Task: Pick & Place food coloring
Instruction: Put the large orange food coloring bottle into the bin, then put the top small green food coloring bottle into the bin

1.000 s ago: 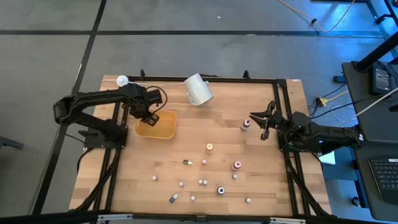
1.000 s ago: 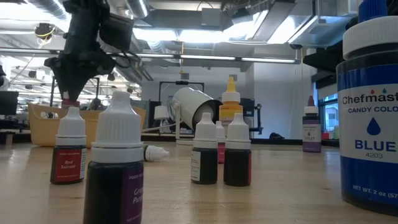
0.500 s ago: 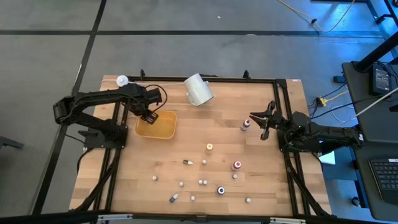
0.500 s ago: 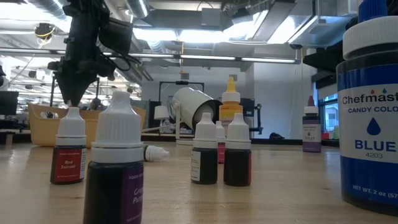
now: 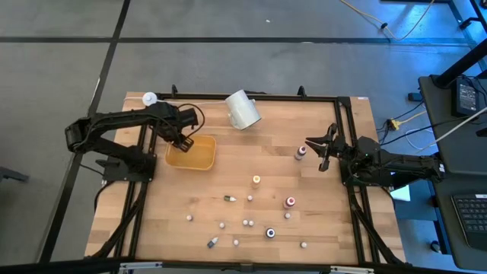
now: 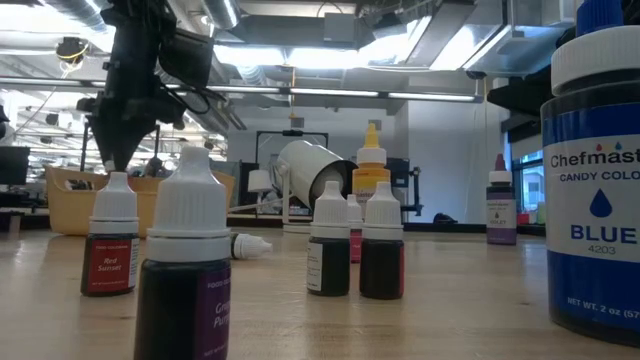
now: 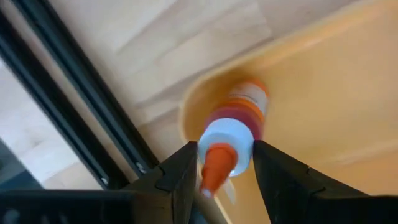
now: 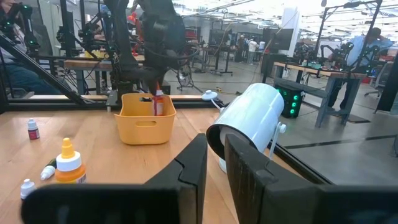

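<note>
Change since the earlier frames: the left arm has shifted only slightly over the tray between one second ago and half a second ago, and has held since; the bottles on the table lie unchanged.

Left gripper (image 5: 183,141): above the left far corner of the yellow-orange tray (image 5: 202,161), fingers (image 7: 177,177) part open over a red food coloring bottle (image 7: 239,118) with a white collar and orange tip, released in the tray. The right wrist view shows the same bottle (image 8: 158,102) upright in the tray (image 8: 144,121) beneath that gripper.

Right gripper (image 5: 318,147): at the right edge of the table, fingers nearly closed, holding nothing, just right of a red-capped bottle (image 5: 301,151).

White lamp (image 5: 243,109): lying on its side at the far middle of the table, right of the tray.

Remaining food coloring, loose on the wooden table (image 5: 319,221):
- orange-capped bottle (image 5: 256,180), centre;
- red-capped bottle (image 5: 290,202), right of centre;
- blue-capped Chefmaster bottle (image 5: 270,233), near side;
- one bottle lying flat (image 5: 230,199), centre-left;
- one dark bottle lying flat (image 5: 213,243), at the near edge;
- several small white-capped bottles (image 5: 248,223) standing across the near half.

Low view: a "Red Sunset" bottle (image 6: 110,238) stands at near left.
</note>
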{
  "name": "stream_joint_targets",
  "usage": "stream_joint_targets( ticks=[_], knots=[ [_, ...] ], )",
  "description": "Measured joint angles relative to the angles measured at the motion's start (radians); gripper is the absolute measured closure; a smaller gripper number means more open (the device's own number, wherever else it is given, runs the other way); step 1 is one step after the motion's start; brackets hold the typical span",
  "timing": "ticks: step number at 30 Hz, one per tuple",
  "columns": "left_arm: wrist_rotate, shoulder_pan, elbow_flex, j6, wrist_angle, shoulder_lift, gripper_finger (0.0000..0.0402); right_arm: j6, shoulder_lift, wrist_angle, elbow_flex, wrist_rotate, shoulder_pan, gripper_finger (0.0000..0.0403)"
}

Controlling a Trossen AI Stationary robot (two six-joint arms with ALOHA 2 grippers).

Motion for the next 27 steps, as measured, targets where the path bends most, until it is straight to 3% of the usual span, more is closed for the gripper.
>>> stream_joint_targets(
  ticks=[13,27],
  knots=[
    [0.029,0.0,0.007,0.001,-0.025,0.0,0.0248,0.0,0.0,0.0,0.0,0.0,0.0,0.0341],
    [0.011,-0.081,0.22,-0.009,-0.122,-0.018,0.0247,0.0,0.0,0.0,0.0,0.0,0.0,0.0341]
  ],
)
